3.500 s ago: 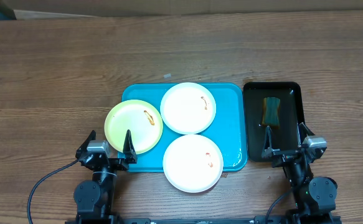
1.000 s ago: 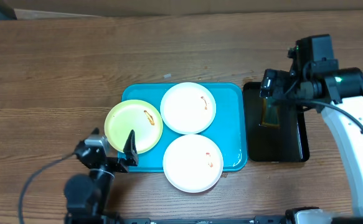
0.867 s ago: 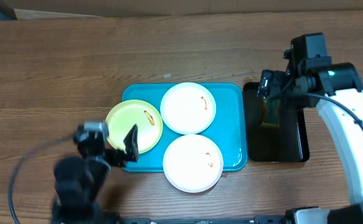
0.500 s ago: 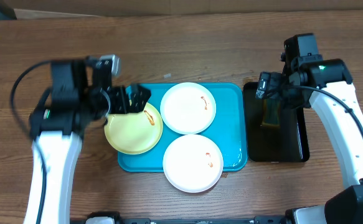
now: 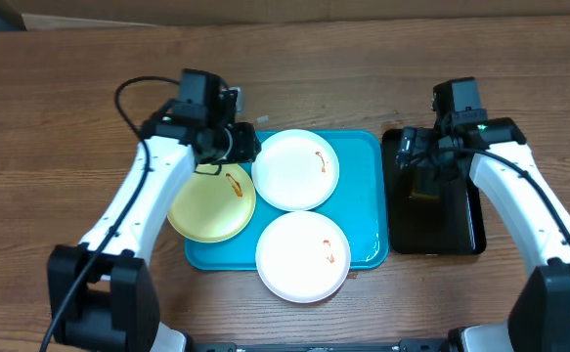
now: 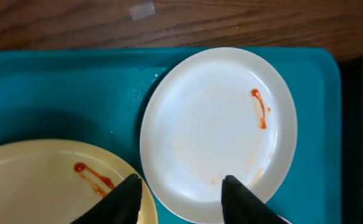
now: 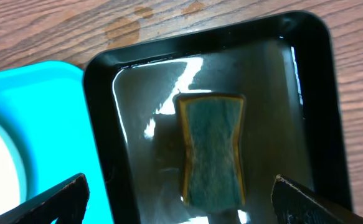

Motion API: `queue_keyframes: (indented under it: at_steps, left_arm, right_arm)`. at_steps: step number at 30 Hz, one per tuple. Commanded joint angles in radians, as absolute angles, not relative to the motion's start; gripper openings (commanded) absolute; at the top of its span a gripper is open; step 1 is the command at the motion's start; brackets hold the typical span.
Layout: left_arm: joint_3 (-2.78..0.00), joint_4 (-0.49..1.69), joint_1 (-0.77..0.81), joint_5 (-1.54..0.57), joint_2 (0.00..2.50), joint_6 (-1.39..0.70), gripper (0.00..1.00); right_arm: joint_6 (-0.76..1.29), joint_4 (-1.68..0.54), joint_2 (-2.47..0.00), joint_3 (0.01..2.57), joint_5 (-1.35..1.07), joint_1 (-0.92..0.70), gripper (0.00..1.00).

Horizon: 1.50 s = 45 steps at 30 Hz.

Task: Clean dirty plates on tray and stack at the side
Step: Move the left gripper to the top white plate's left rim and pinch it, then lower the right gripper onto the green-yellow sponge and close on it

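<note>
Right wrist view: right end effector [image 7: 180, 193] wide apart above the sponge [image 7: 211, 149], so it must drop and pinch it. Left end effector [image 6: 181, 190] half apart over the yellow plate's rim

Brown wood-grain table [image 5: 60, 88], soft even light, pale tan strip along far edge [image 5: 265, 6], faint round stains [image 7: 125, 28]

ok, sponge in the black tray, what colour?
Sponge: teal-green top, yellowish edge; clearest in right wrist view.
</note>
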State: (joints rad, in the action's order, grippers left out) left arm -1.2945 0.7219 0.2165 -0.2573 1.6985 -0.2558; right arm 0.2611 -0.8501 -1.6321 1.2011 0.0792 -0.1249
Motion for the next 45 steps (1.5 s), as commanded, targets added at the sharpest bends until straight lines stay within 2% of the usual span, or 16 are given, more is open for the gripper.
queue_keyframes:
  at_steps: [1, 4, 7, 21, 25, 31, 33, 34, 38, 41, 43, 45]
  left_arm:
    - [-1.311, 0.702, 0.255, -0.146, 1.735, -0.263, 0.43]
    - [-1.311, 0.704, 0.281, -0.138, 1.769, -0.263, 0.50]
    - [-1.311, 0.698, 0.295, -0.088, 1.816, -0.272, 0.51]
    - [-1.311, 0.600, 0.300, -0.086, 1.937, -0.278, 0.47]
    - [-1.311, 0.586, 0.302, -0.086, 1.969, -0.278, 0.39]
    - [-1.311, 0.580, 0.302, -0.086, 1.984, -0.278, 0.19]
    - [-1.311, 0.567, 0.302, -0.088, 1.983, -0.278, 0.05]
    - [-1.312, 0.561, 0.302, -0.091, 1.984, -0.278, 0.04]
    - [-1.312, 0.545, 0.302, -0.102, 1.983, -0.276, 0.05]
    - [-1.312, 0.547, 0.302, -0.102, 1.983, -0.277, 0.26]
    - [-1.312, 0.553, 0.302, -0.105, 1.983, -0.277, 0.31]
    - [-1.312, 0.565, 0.302, -0.105, 1.983, -0.277, 0.42]
  right_arm:
    - [0.263, -0.824, -1.680, 1.192, 0.089, -0.122, 0.94]
    - [0.263, -0.808, -1.728, 1.192, 0.089, -0.122, 0.93]
    - [0.263, -0.798, -1.784, 1.192, 0.089, -0.122, 0.93]
    - [0.262, -0.755, -1.855, 1.190, 0.097, -0.122, 0.93]
    - [0.259, -0.734, -1.855, 1.190, 0.116, -0.122, 0.93]
    - [0.259, -0.739, -1.855, 1.190, 0.121, -0.122, 0.94]
    - [0.259, -0.736, -1.855, 1.190, 0.143, -0.122, 0.94]
    - [0.259, -0.734, -1.855, 1.190, 0.157, -0.122, 0.94]
    - [0.259, -0.735, -1.856, 1.190, 0.168, -0.122, 0.96]
    - [0.259, -0.743, -1.860, 1.189, 0.168, -0.122, 0.97]
    - [0.260, -0.738, -1.860, 1.179, 0.168, -0.122, 0.97]
    - [0.259, -0.723, -1.860, 1.164, 0.168, -0.122, 0.97]
